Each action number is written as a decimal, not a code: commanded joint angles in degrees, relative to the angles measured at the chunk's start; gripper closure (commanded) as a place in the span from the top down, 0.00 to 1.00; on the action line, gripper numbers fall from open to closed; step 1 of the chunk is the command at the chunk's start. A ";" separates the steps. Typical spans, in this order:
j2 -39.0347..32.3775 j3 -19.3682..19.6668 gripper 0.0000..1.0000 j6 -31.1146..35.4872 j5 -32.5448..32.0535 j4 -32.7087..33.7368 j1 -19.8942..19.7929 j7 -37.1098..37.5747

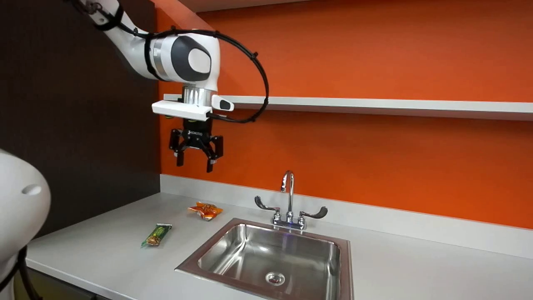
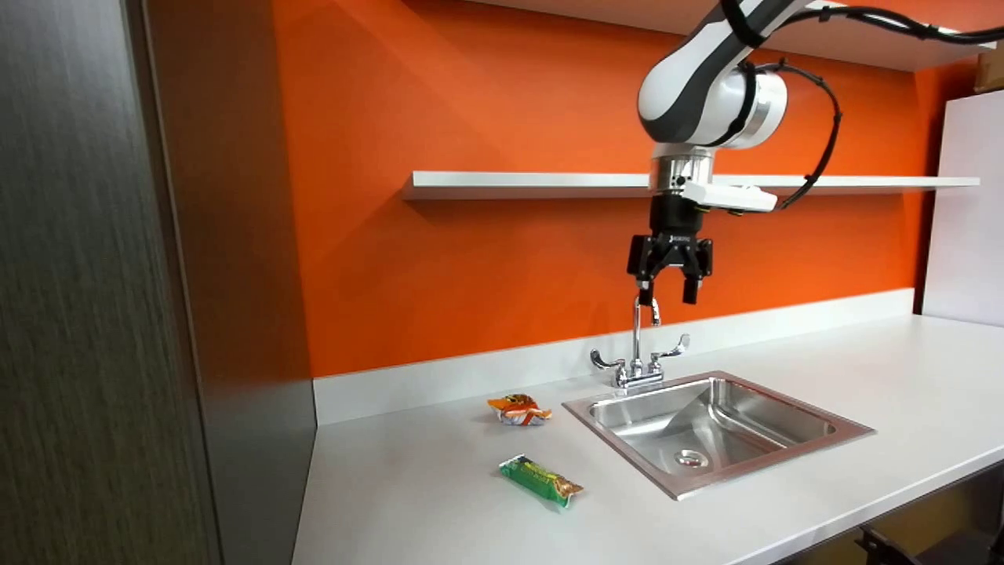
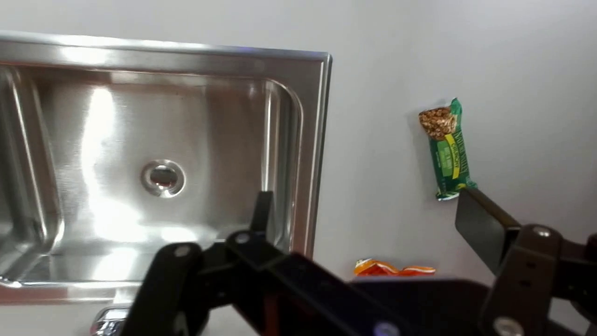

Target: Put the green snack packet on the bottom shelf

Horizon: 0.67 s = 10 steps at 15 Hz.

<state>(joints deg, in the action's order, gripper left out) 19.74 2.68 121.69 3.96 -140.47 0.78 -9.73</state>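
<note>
Green packet, one: we find it on the tabletop, near the sink. Bottom shelf, one: on the wall. Jaws: spread wide, empty, raised above the tabletop.

A green snack packet, marked with a yellow band and bearing a brown, granola-like patch at one end, lies flat, label up, on the surface, well below the gripper and off to one side, apart from it. The bottom shelf, long, thin and white, runs level behind the gripper, higher than its fingertips in both exterior views.
</note>
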 commanded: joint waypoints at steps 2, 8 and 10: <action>-2.06 -4.77 1.00 1.17 -1.12 -1.30 3.19 2.53; -9.09 -9.36 1.00 4.90 -0.49 -1.56 7.89 2.58; -12.47 -10.39 1.00 8.03 0.11 -1.21 9.01 2.71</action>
<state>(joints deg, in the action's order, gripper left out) 11.79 -6.07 125.76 4.00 -142.44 8.72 -8.46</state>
